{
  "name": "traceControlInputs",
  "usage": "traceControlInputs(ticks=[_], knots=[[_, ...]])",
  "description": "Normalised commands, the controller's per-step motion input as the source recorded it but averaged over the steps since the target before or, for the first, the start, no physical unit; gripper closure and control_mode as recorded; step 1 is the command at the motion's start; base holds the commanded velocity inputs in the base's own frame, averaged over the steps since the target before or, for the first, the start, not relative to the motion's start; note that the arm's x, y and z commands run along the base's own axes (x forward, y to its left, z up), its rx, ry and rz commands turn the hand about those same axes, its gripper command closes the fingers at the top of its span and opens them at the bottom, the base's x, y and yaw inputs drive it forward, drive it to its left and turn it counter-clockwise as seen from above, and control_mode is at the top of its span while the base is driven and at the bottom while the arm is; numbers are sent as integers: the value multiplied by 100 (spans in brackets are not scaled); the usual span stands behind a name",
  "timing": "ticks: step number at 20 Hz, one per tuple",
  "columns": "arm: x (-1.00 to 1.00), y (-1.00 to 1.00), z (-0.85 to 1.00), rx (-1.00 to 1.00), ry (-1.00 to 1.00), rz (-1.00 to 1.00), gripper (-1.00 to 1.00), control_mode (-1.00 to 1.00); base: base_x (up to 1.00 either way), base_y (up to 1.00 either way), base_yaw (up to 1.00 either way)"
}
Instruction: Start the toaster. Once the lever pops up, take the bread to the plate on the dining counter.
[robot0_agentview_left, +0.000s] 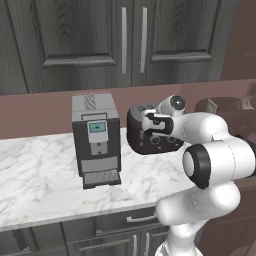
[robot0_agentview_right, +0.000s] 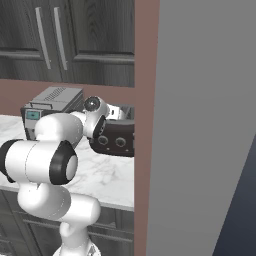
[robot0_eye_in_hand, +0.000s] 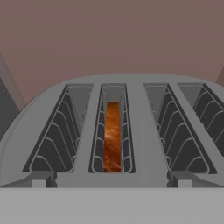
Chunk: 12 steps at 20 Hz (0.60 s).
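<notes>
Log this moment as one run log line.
pincer: open, above toaster | bread: down in second slot | coffee machine: left of toaster

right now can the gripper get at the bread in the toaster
Probably yes. The hand hovers right over the toaster, looking forward and down at the bread in its slot, with nothing between. The bread sits low, though, so the open fingers must reach inside.

A: Where do the base views sit?
B: Behind the arm, left and right, looking forward and down; both share the toaster and bench.
A: The hand view?
B: Close above the toaster's slots, looking down.
</notes>
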Motion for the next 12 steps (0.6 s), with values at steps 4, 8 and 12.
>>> traceControlInputs(ticks=[4,8,12], knots=[[0,0,0,0,0,0,-100,-100,0,0,0],[0,0,0,0,0,0,-100,-100,0,0,0],[0,0,0,0,0,0,-100,-100,0,0,0]])
